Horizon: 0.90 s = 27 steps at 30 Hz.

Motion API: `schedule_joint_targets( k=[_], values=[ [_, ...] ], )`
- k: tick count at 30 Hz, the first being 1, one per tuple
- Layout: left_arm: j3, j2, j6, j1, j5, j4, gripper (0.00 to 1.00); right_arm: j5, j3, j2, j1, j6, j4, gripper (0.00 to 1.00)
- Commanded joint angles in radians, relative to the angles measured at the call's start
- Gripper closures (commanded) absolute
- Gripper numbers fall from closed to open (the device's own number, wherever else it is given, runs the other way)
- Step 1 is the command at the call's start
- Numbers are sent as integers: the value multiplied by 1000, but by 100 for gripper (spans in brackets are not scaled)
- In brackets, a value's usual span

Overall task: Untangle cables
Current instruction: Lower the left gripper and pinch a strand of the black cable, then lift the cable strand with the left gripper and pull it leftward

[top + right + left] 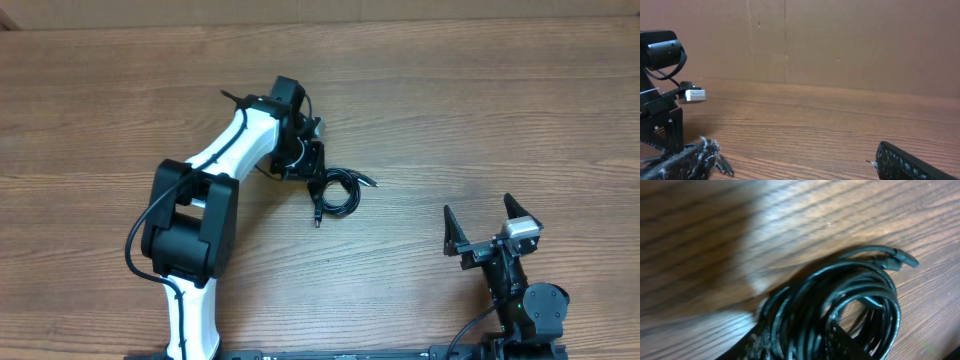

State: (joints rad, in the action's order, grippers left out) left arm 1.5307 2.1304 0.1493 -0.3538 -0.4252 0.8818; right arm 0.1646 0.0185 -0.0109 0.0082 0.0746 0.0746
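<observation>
Black cables (805, 300), coiled — flat (plugs sticking out)

no legible text anywhere, print on silver tag (692, 94) too small

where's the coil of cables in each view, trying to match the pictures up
overhead: the coil of cables lies mid-table, just right of the left arm.
left wrist: it fills the lower right, plugs toward the right edge.
right wrist: not clearly in it; small dark ends at lower left may be plugs.
shared landmark: the left arm, beside the coil overhead, at the right wrist view's left edge.
</observation>
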Motion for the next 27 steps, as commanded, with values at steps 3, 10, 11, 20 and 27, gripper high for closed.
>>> schedule_joint_targets(
  k=[3,10,11,20,27],
  values=[
    [8,8,-12,-37,11,-1,62,-6,-10,8,3,2,-4,0],
    [8,8,-12,-38,18,0,95,-7,-10,8,3,2,-4,0],
    [8,8,-11,-38,17,1,96,-7,-10,8,3,2,-4,0],
    [141,-2,-11,-31,13,170,96,-6,-10,8,3,2,-4,0],
    [475,-3,-11,-31,12,452,96,-6,-10,8,3,2,-4,0]
  ],
)
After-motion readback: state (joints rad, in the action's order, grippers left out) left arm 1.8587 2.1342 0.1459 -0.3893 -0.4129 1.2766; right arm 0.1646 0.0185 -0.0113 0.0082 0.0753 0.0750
